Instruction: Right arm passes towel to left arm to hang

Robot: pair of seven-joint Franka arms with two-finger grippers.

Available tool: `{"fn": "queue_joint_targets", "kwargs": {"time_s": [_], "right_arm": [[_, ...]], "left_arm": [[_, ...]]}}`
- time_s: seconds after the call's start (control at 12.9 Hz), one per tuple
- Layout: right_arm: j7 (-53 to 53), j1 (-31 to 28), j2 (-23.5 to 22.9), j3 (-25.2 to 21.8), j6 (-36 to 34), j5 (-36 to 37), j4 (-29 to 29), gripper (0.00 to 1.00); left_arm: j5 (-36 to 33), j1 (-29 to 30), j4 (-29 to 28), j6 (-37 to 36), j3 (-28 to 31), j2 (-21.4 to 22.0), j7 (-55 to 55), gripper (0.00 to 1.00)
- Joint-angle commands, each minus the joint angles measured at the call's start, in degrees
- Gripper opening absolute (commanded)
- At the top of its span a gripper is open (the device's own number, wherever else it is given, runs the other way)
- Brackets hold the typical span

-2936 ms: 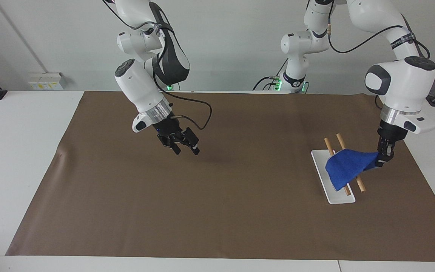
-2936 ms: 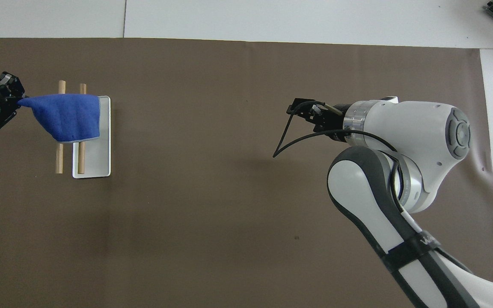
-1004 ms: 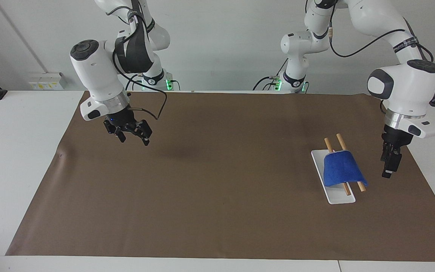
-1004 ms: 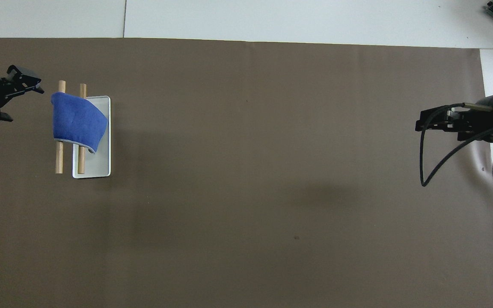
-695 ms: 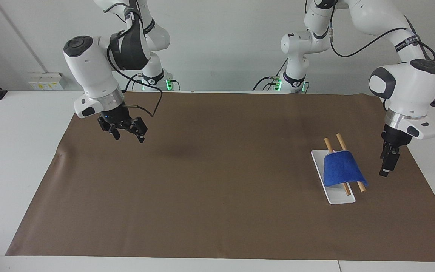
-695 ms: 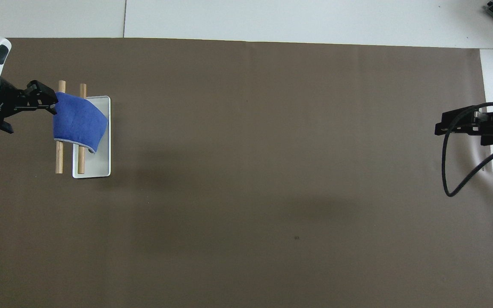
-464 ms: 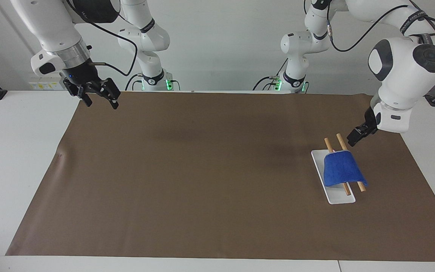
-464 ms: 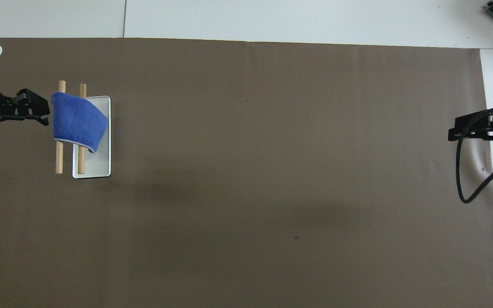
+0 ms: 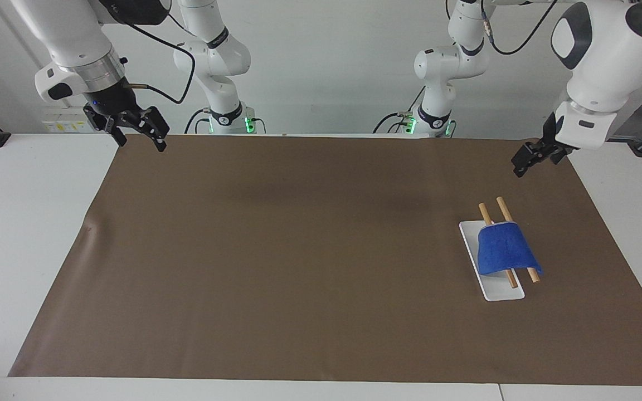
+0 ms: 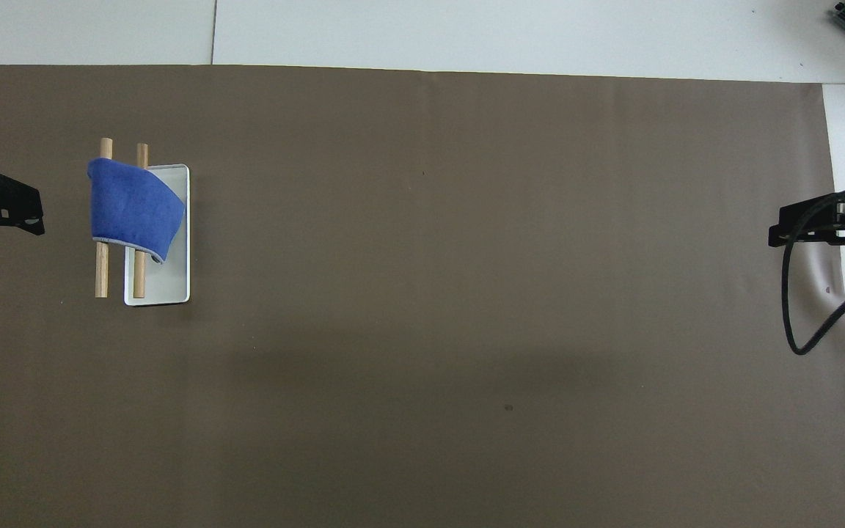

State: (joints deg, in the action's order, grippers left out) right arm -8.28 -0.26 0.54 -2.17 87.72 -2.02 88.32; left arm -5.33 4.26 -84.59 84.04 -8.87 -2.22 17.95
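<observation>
Towel (image 9: 503, 250) is draped over the two wooden rods (image 9: 521, 244) of a little rack, sitting toward the left arm's end of the table. It covers the middle of both rods, with bare rod ends poking out on the edge nearer the robots and the edge farther from them. One corner of the cloth droops down onto the white tray (image 9: 494, 292) that the rack stands on. In the overhead view you can see the pale edging along the towel's (image 10: 133, 207) lower hem.

Everything sits on a big brown mat (image 9: 298, 267) that covers most of the white table (image 9: 14, 234). Nothing else is on the mat near the rack, so nothing crowds the towel.

Left gripper (image 9: 534, 157) is up in the air over the mat's corner at its own end, well apart from the towel and touching nothing. It's empty and its fingers are open, but I honestly can't tell how far apart they are.

Right gripper (image 9: 138, 132) hangs over the mat's edge at the other end of the table, near the robots' side. Its fingers are spread wide with nothing between them, and a black cable (image 9: 165, 61) loops off its wrist.
</observation>
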Motion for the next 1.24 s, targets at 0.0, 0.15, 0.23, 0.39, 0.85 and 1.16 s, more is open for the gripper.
{"fn": "queue_joint_targets", "kwargs": {"time_s": [0.0,0.15,0.23,0.39,0.85,1.16], "right_arm": [[1.69,5.34,1.04,-7.02,-0.62,1.32,0.54,1.00],[2.83,5.27,0.43,-7.58,-1.67,1.23,-0.77,1.00],[2.83,4.92,0.08,-7.32,-2.38,1.31,-1.82,1.00],[3.18,4.22,-0.01,-6.62,-2.65,0.97,-1.84,1.00],[3.10,2.02,0.60,-2.75,-2.65,1.23,-1.40,1.00],[3.27,2.19,1.04,-2.83,-1.95,1.40,-0.34,1.00]], "left_arm": [[0.68,0.13,-0.93,0.69,0.25,0.47,-0.72,1.00],[0.68,0.13,-1.10,0.60,0.16,0.55,-1.42,1.00],[0.68,0.13,-1.10,0.69,0.08,0.55,-1.60,1.00],[1.72,0.22,-1.72,2.08,0.08,0.55,-5.09,1.00],[6.56,0.48,-2.34,6.30,1.66,0.82,-16.44,1.00],[6.13,0.48,-2.34,8.77,1.92,0.55,-16.54,1.00]]}}
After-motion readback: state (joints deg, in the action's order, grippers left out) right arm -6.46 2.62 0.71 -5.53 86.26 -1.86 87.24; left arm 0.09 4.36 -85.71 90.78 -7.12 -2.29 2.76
